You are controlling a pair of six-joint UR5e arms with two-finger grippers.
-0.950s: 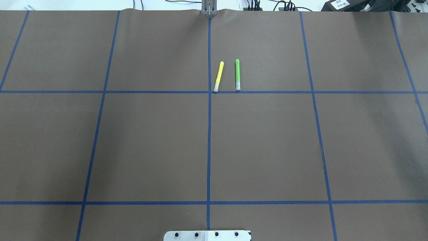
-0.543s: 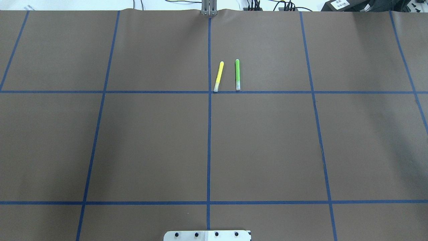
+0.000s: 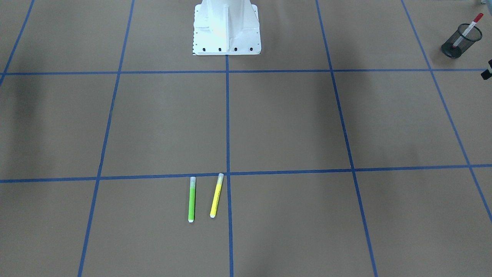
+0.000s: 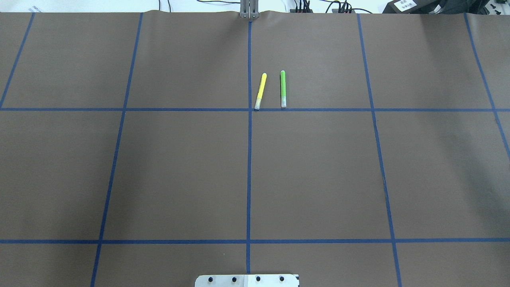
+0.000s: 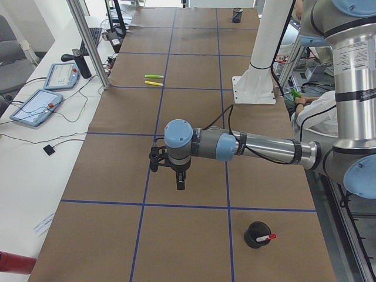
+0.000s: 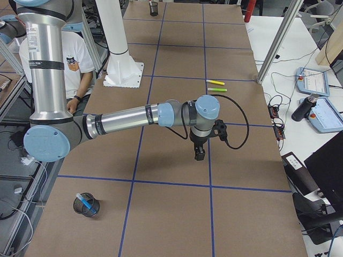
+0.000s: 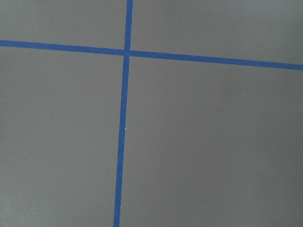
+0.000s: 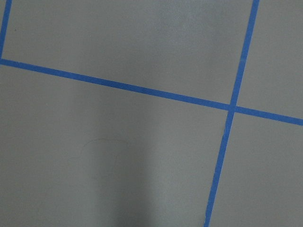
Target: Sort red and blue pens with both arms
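Note:
The red pen [image 3: 469, 26], a white marker with a red cap, stands in a black mesh cup [image 3: 461, 41] at the table's left end; the exterior left view shows this red pen [image 5: 265, 237] too. A blue pen [image 6: 86, 204] leans in another mesh cup [image 6: 86, 206] at the right end. My left gripper [image 5: 180, 181] hangs over the paper, pointing down, and my right gripper [image 6: 199, 154] does the same. Both show only in the side views, and both are open. The wrist views hold only brown paper and blue tape.
A green highlighter [image 4: 283, 88] and a yellow highlighter [image 4: 260, 91] lie side by side near the table's far middle. The white pedestal [image 3: 226, 27] stands at the robot's edge. A seated person [image 6: 75, 59] is behind the robot. Teach pendants lie beyond the table's far edge.

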